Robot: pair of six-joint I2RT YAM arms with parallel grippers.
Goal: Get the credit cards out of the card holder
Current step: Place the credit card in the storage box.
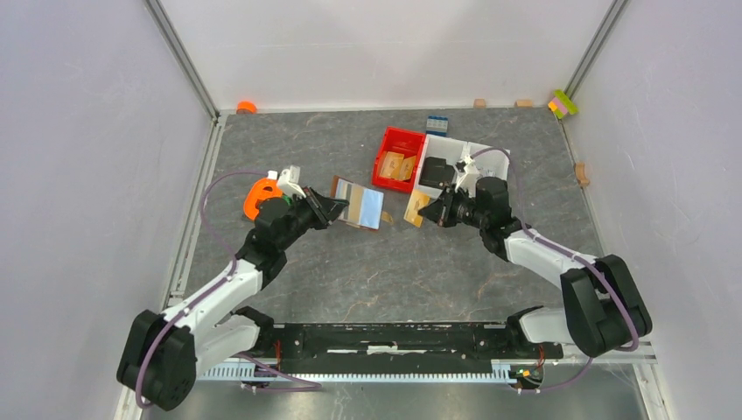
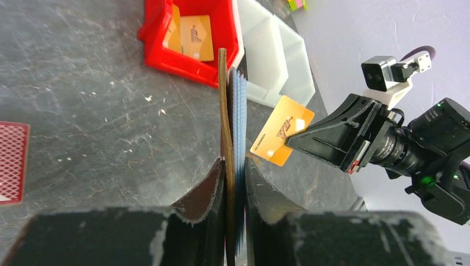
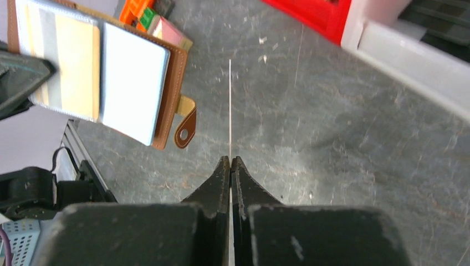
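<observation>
From above, the left claw (image 1: 335, 210) is clamped narrowly on the left edge of the card holder (image 1: 359, 203), which is spread open over the middle of the grey counter (image 1: 350, 280) with a pale silvery card (image 1: 369, 206) showing in its right sleeve. Just right of it, and apart from it, the right claw (image 1: 430, 211) pinches the orange-tan card (image 1: 417, 208). Beyond them sits a red bin (image 1: 386, 145) with loose tan cards (image 1: 395, 164) inside. A white bin (image 1: 477, 150) touches its right side and holds a black item (image 1: 435, 172). In the left wrist view the holder stands edge-on between the claw's fingers, with the brown cover on one side and the blue-tinted sleeves on the other. The orange-tan card is wholly outside it, gripped midway along one long edge by the right claw's tips. A red patterned card (image 2: 11, 162) lies flat on the counter at the left edge of that view. In the right wrist view the fingers are pressed together on the card, which shows only as a thin pale line rising between them. The holder fills the upper left corner and faces the camera. A yellowish card (image 3: 77, 66) sits in one sleeve, the pale one is in the next, and the strap tab (image 3: 185, 124) hangs from its brown edge.
</observation>
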